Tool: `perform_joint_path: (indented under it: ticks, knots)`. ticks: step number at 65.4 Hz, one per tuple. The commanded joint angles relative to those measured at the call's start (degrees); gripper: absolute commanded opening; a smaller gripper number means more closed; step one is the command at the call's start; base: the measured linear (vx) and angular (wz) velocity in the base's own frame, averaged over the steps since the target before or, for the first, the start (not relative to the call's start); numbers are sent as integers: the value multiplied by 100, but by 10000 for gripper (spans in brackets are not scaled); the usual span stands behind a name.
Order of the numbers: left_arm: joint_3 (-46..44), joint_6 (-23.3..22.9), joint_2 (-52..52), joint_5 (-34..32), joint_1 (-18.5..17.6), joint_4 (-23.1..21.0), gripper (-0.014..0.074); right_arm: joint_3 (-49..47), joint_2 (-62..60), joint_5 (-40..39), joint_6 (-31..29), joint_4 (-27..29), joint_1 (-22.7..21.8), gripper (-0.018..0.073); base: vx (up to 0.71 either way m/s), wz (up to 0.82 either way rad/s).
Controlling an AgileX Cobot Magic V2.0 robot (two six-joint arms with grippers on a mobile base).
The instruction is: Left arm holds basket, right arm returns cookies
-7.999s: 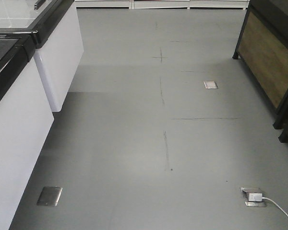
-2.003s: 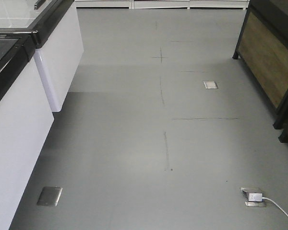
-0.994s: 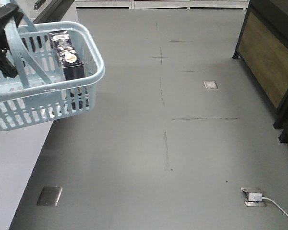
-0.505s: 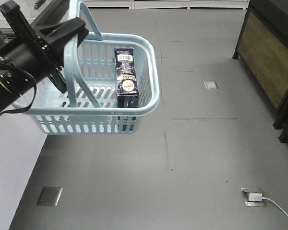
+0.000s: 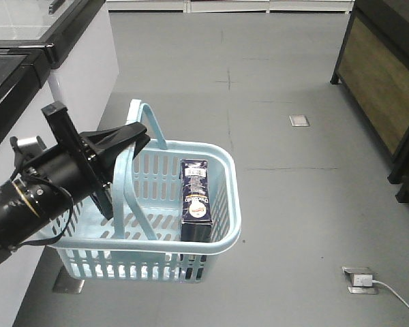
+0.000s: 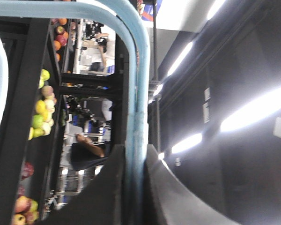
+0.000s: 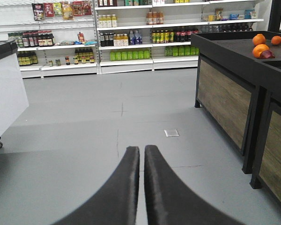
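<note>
Left fingers point(image 5: 116, 136) clamp both handles point(image 5: 120, 194) of the basket point(image 5: 226, 170), cookies point(image 5: 196, 204) upright inside toward 3 o'clock; right fingers point(image 7: 131, 187), closed and empty, have not yet removed them.

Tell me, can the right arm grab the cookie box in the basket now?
Probably not yet: the cookies stand uncovered in the basket, but the right tool is shut and faces the aisle, basket unseen.

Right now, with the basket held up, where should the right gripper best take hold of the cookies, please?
Probably the top end of the cookies, from above: the box stands upright in the basket, walled in all round, handles to one side.
</note>
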Motion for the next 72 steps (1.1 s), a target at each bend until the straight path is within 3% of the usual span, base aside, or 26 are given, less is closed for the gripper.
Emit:
perform_joint_path:
  ticks: [1,13,23,40,55,72]
  knots:
    - [37,-18,-239,-1246,-42,-488,-3,104,-71,-423,-29,-39,-36,-6,0,0]
    - [147,-18,-293,-1802,-42,-527,-3,104,-71,-423,-29,-39,-36,-6,0,0]
    - [147,29,-598,-1613,-243,-898,-3,104,-71,-423,-29,-39,-36,-6,0,0]
    - [147,198,-810,-1343,-776,-1156,-3,104,-71,-423,-29,-39,-36,-6,0,0]
    - [162,640,-810,-1269,-1347,-1745,-3,104,-71,-423,-29,-39,-36,-6,0,0]
    - [720,1000,-810,-1441,-1718,-2503,-3,104,-71,-423,-29,-39,-36,-6,0,0]
